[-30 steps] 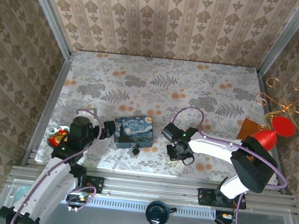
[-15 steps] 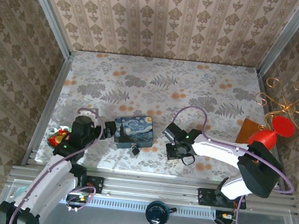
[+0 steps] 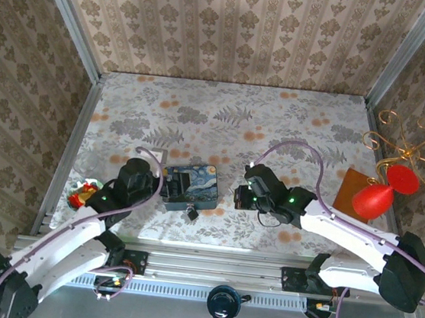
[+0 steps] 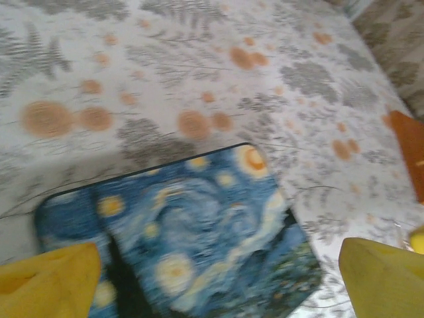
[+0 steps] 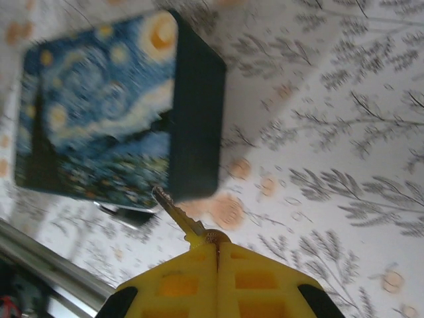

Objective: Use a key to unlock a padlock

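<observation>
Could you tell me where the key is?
Right wrist view: the key is pinched in the right gripper, tip by the blue tin's corner, near the padlock.

Left end effector [image 3: 162,186] has slid rightward to the tin [image 3: 193,184]

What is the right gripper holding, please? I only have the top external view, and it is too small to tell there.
Observer: The right wrist view shows the right gripper shut on a key, blade sticking out past the fingertips.
Operator: Thanks. Where does the blade point?
Observer: Toward the blue tin, at its lower corner, with the padlock lying just beside that corner.
Operator: And the left gripper?
Observer: The left gripper is open: the left wrist view shows its yellow fingers wide apart, the tin before them.
</observation>
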`<action>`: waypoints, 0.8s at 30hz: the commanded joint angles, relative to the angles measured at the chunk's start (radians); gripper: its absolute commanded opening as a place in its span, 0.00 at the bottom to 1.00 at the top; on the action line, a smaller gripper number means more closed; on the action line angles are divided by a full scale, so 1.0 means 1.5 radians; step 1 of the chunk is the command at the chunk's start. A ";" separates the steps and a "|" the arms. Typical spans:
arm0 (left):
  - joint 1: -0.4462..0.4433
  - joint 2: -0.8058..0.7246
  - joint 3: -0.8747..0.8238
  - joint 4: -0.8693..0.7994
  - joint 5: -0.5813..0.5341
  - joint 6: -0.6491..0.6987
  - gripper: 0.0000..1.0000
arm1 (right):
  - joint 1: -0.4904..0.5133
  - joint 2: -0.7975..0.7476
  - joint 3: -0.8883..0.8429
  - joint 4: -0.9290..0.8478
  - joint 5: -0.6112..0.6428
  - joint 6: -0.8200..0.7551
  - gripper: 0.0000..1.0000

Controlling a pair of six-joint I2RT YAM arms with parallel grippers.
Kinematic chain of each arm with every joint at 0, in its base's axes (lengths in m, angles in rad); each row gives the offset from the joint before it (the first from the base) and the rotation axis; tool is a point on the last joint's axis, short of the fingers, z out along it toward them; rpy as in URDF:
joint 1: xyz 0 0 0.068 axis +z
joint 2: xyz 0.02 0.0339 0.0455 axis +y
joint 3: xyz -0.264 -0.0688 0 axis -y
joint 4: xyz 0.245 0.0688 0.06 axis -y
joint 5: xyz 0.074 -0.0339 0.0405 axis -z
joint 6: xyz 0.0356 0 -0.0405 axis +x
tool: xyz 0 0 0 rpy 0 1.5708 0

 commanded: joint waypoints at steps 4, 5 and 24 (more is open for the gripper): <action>-0.091 0.079 0.051 0.126 0.003 -0.079 0.85 | 0.010 -0.015 0.017 0.154 0.034 0.049 0.00; -0.103 0.088 0.061 0.124 -0.006 -0.084 0.83 | 0.012 -0.014 0.013 0.173 0.034 0.042 0.00; -0.105 0.041 0.007 0.263 0.066 0.148 0.79 | 0.012 -0.082 0.021 0.205 0.001 0.039 0.00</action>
